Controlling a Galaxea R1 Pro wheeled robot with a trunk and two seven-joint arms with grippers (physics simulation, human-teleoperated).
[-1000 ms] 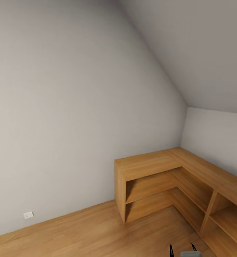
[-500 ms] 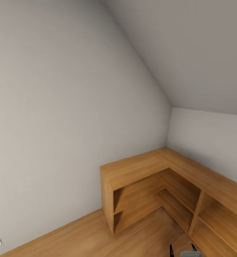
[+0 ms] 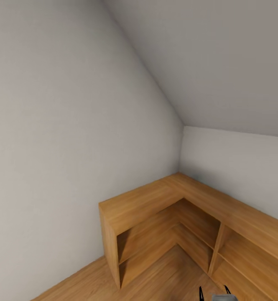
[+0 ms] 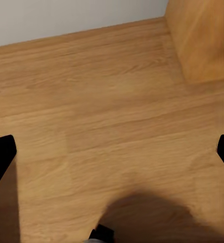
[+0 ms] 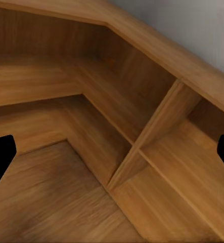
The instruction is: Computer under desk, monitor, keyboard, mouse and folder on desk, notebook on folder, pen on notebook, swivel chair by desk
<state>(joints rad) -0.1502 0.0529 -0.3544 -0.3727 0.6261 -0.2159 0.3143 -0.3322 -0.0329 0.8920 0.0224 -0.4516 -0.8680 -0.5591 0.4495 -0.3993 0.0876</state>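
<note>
Bedroom corner was seen from the head view: a plain grey-white wall (image 3: 63,146) met the sloped ceiling (image 3: 222,62), with light wood floor (image 3: 84,284) below. A low L-shaped wooden shelf unit (image 3: 155,205) was set into the corner, its open compartments empty as far as could be seen. Desk, computer, monitor and swivel chair could not be placed from these views. Right gripper (image 3: 214,292) was caught at the bottom edge of the head view, two dark fingertips above a grey body. In the right wrist view the right gripper (image 5: 112,152) was spread wide, nothing held, pointed at the shelf divider (image 5: 152,131). Left gripper (image 4: 112,152) was likewise wide and empty, over bare floor (image 4: 101,101) near the shelf unit's end panel (image 4: 203,35).
</note>
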